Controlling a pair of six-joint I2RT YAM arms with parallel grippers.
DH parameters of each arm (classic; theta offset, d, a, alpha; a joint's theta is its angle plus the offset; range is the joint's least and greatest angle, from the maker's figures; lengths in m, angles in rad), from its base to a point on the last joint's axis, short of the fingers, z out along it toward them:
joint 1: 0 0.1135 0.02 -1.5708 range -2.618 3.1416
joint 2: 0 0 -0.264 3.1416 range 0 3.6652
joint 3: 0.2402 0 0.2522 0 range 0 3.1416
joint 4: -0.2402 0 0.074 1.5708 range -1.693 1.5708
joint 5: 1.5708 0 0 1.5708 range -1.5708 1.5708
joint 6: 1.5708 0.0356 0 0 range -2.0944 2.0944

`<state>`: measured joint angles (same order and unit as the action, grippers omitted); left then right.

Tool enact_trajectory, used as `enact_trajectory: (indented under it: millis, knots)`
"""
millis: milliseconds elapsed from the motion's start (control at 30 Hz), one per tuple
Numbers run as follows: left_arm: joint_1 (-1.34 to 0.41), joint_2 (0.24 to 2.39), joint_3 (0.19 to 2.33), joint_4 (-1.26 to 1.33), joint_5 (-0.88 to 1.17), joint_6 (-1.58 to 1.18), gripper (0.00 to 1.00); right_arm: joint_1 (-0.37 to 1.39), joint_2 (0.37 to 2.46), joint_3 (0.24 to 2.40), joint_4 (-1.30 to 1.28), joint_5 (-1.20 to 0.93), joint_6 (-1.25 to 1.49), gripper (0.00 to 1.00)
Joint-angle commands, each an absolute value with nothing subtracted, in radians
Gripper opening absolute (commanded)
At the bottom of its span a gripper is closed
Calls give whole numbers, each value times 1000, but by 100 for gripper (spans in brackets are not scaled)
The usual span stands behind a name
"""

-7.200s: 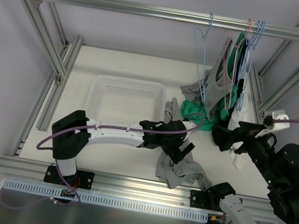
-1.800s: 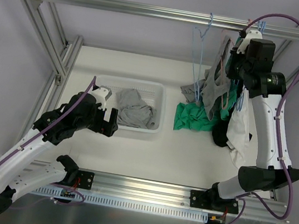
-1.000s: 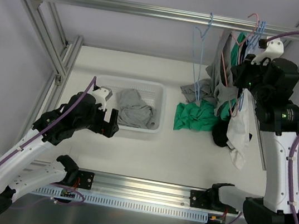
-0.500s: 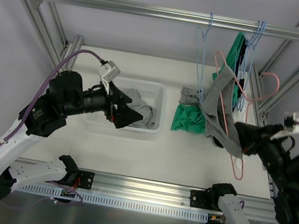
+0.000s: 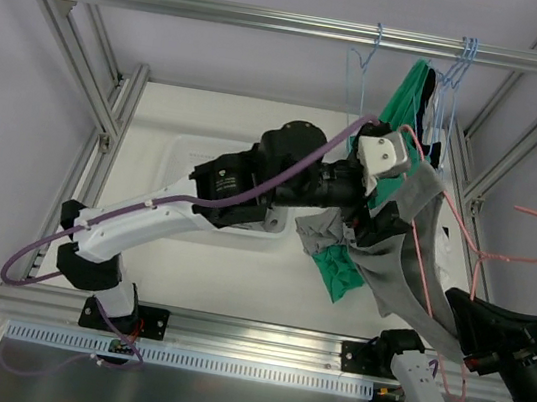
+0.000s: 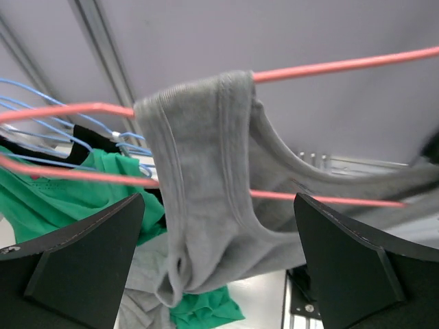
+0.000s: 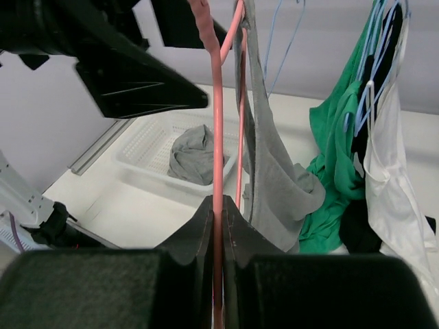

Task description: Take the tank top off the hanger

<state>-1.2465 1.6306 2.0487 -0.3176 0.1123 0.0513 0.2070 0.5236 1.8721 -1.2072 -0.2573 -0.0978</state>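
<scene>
A grey tank top [image 5: 406, 244] hangs over a pink wire hanger [image 5: 534, 237], held in the air at the right, off the rail. My right gripper [image 5: 475, 338] is shut on the hanger's wire [image 7: 217, 137] at the near right. The tank top [image 7: 273, 175] drapes just left of that wire. My left arm reaches across from the left, and its gripper [image 5: 371, 226] is up against the cloth. In the left wrist view, the left gripper [image 6: 218, 200] is open. A grey shoulder strap [image 6: 199, 185] hangs between its fingers [image 6: 75, 271], over the pink wire [image 6: 329, 66].
A white basket [image 7: 154, 164] holding a grey garment [image 7: 194, 154] sits at mid-table, mostly hidden under my left arm in the top view. A green garment [image 5: 343, 273] lies on the table. Blue hangers [image 5: 461, 63] with green [image 5: 406, 95], black and white clothes [image 7: 394, 185] hang from the rail. Frame posts stand on both sides.
My left arm has swung from over the basket across to the tank top, and its fingers now flank a strap. My right gripper has drawn the hanger nearer and to the right.
</scene>
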Motion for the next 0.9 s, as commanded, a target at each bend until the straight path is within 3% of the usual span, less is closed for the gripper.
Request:
enact_trajectory:
  millis: [0, 100, 200, 233, 267, 400, 500, 667, 867]
  knots:
    - [-1259, 1670, 2114, -259, 12, 146, 93, 212, 548, 1881, -1207, -327, -109, 0]
    - [-1261, 1704, 2115, -226, -63, 167, 88, 213, 551, 1879, -1193, -397, -109, 0]
    - [-1261, 1723, 2114, -212, -64, 176, 76, 213, 555, 1878, -1186, -407, -109, 0]
    - [-1259, 1727, 2114, -209, -63, 176, 70, 213, 558, 1875, -1181, -408, -109, 0]
    - [-1261, 1729, 2114, -206, -77, 176, 52, 215, 558, 1873, -1177, -410, -109, 0]
    - [-1261, 1723, 2102, -192, -112, 172, 28, 213, 557, 1852, -1163, -419, -106, 0]
    - [-1261, 1712, 2092, -178, -136, 155, 0, 213, 552, 1818, -1152, -402, -113, 0]
    - [-1261, 1645, 2030, -149, -283, 100, 0, 215, 551, 1764, -1152, -368, -138, 0]
    - [-1249, 1539, 1921, -81, -805, 51, 0, 216, 526, 1721, -1131, -472, -215, 0]
